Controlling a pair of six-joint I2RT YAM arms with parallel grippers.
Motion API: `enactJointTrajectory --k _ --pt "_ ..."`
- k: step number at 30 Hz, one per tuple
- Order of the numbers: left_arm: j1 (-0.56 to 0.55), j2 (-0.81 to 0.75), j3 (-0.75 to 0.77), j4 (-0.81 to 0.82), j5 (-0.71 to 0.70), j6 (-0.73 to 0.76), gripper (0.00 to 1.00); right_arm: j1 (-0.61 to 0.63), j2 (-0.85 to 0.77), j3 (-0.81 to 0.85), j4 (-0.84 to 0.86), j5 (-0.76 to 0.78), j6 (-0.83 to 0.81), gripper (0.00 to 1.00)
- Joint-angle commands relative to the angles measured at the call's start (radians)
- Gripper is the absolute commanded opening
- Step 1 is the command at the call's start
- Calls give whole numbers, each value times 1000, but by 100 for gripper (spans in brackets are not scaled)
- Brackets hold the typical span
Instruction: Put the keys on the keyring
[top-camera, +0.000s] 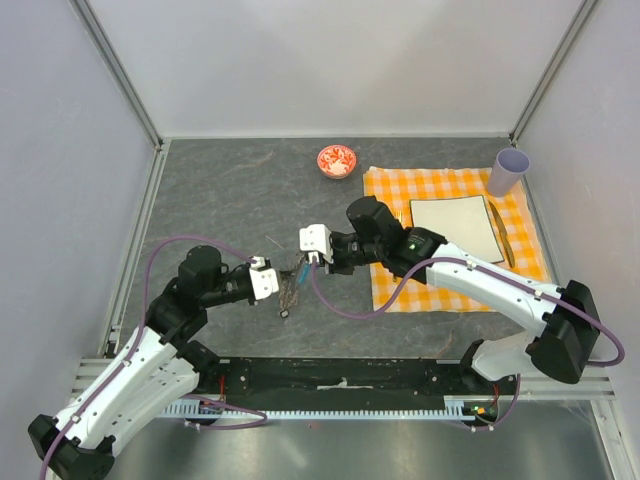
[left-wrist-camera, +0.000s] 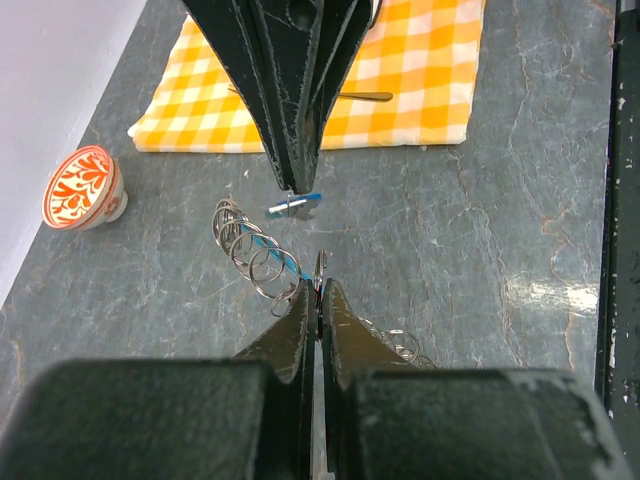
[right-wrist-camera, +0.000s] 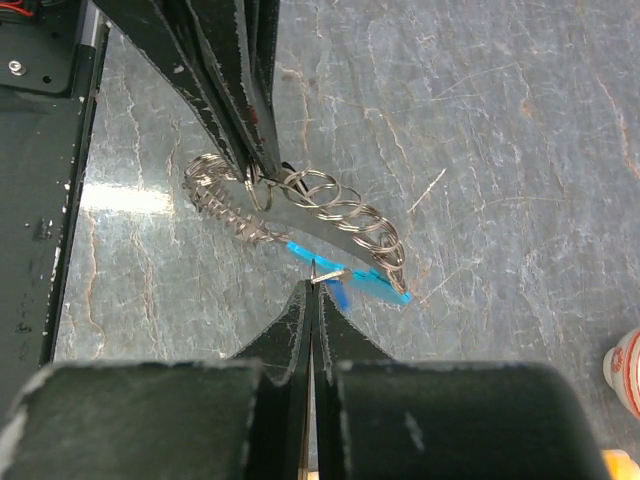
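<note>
Two robot arms met tip to tip well above a dark, stone-patterned worktop. Between them was the keyring, a thin grey wire loop strung with small silvery rings and carrying a light-blue strip. It hung clear of the surface. The left tool was closed, pinching the rings partway along. The right tool was closed on it beside the blue strip. The keys could not be made out. The loop looked light, springy and slippery, with rings free to slide. Bare wire near the opening seemed the surest hold.
</note>
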Motion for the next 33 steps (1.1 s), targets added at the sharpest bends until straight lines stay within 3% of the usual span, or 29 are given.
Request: enactJointTrajectory --k 1,33 --pt "-4 -7 25 91 12 -7 2 10 4 48 15 -48 -26 0" --pt "-4 3 24 95 -3 -16 2 30 -25 41 72 -129 -17 0"
